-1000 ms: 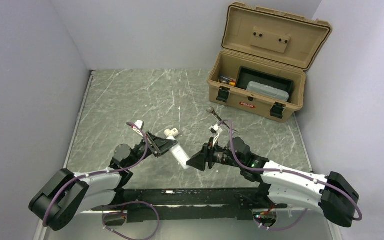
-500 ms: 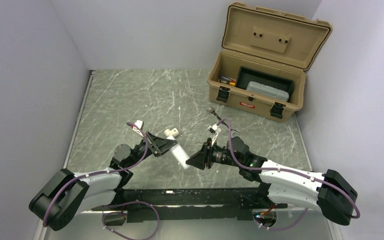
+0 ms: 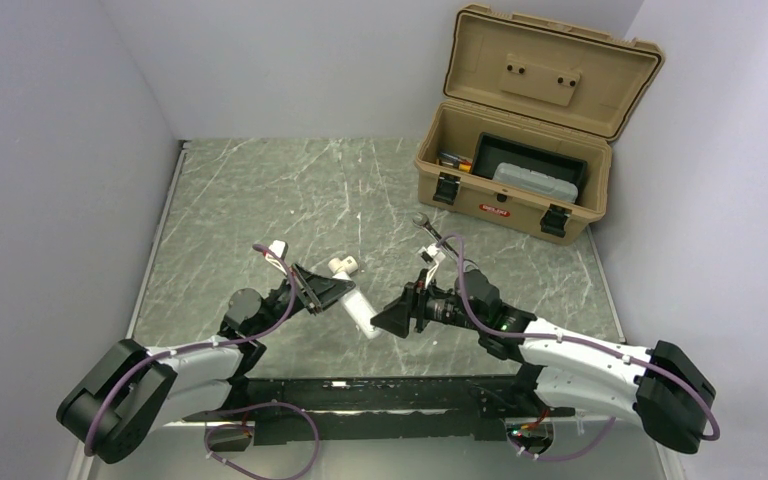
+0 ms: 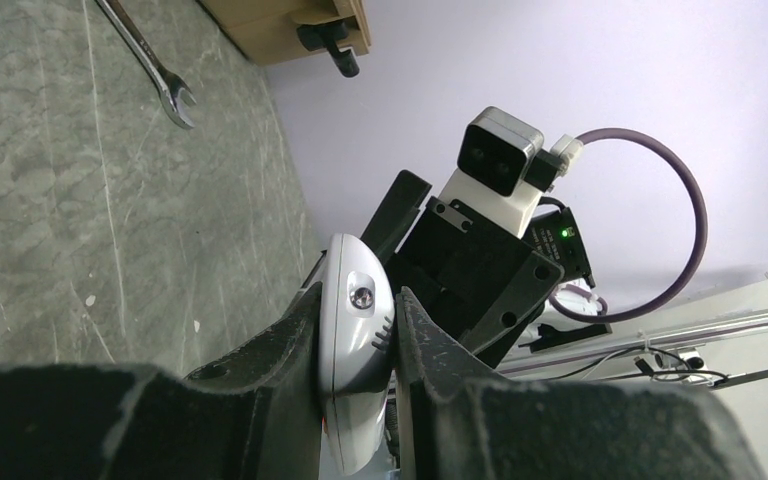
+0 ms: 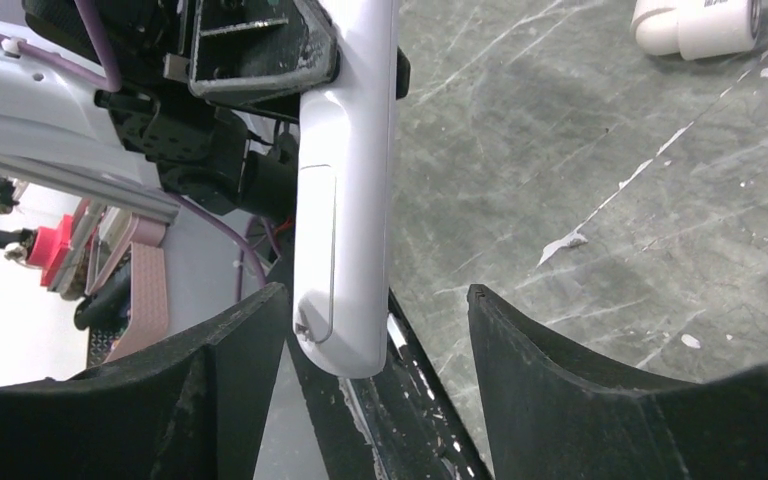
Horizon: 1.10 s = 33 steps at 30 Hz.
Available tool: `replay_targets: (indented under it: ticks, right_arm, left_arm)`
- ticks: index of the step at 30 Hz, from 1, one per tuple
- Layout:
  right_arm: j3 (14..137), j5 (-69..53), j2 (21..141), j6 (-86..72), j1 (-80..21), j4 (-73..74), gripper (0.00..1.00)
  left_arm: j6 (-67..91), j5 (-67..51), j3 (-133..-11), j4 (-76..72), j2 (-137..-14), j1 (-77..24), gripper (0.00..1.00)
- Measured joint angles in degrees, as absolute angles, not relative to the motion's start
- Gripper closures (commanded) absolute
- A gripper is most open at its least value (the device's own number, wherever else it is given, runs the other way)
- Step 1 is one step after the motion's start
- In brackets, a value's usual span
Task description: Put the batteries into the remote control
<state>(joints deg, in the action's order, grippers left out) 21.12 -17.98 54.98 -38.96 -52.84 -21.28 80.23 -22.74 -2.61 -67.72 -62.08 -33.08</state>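
Note:
My left gripper (image 3: 335, 293) is shut on the white remote control (image 3: 361, 311) and holds it above the table, its free end pointing right. In the left wrist view the remote (image 4: 353, 330) sits edge-on between the two black fingers. My right gripper (image 3: 388, 320) is open, its tips either side of the remote's free end. In the right wrist view the remote's white end (image 5: 345, 200) lies between my spread fingers, close to the left finger (image 5: 240, 350); the right finger (image 5: 530, 350) stands apart. The batteries are not in view.
A white pipe fitting (image 3: 343, 266) lies on the marble table behind the remote. A silver wrench (image 3: 430, 232) lies behind my right gripper. An open tan toolbox (image 3: 515, 190) with a black tray stands at the back right. Walls close in on the left and right.
My right gripper has crept a little left, closer around the remote's free end. The left arm and the remote have stayed put.

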Motion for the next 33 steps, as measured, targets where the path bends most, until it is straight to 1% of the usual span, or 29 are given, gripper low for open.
replay_targets:
  ticks: [11, 17, 20, 23, 29, 31, 32, 33]
  right_arm:
    - [22.85, -18.28, 56.47, -38.79, -51.57, -21.69, 0.30]
    - [23.70, -19.84, 61.08, -38.98, -51.31, -23.68, 0.33]
    - [23.88, -20.84, 62.65, -39.24, -51.29, -24.64, 0.38]
    - [24.21, -21.71, 63.66, -39.53, -51.29, -25.82, 0.46]
    - [24.51, -23.05, 64.18, -40.12, -51.29, -27.27, 0.67]
    - [24.56, -23.11, 64.23, -40.14, -51.29, -27.49, 0.67]
    - [24.60, -23.16, 64.29, -40.23, -51.29, -27.49, 0.66]
    - [24.69, -23.29, 64.42, -40.32, -51.29, -27.46, 0.62]
  left_arm:
    - [79.88, -23.16, -2.59, -67.68, -62.11, -33.08, 1.00]
    - [78.70, -23.20, -2.61, -66.19, -61.32, -33.10, 1.00]
    - [78.24, -23.22, -2.61, -64.97, -60.55, -33.15, 1.00]
    - [78.02, -23.22, -2.61, -64.71, -60.47, -33.15, 1.00]
    - [77.41, -23.18, -2.61, -64.71, -60.62, -33.15, 1.00]
    - [77.38, -23.18, -2.61, -64.73, -60.75, -33.17, 1.00]
    - [77.30, -23.18, -2.61, -64.86, -60.86, -33.15, 1.00]
    - [77.19, -23.16, -2.61, -64.88, -60.86, -33.15, 1.00]
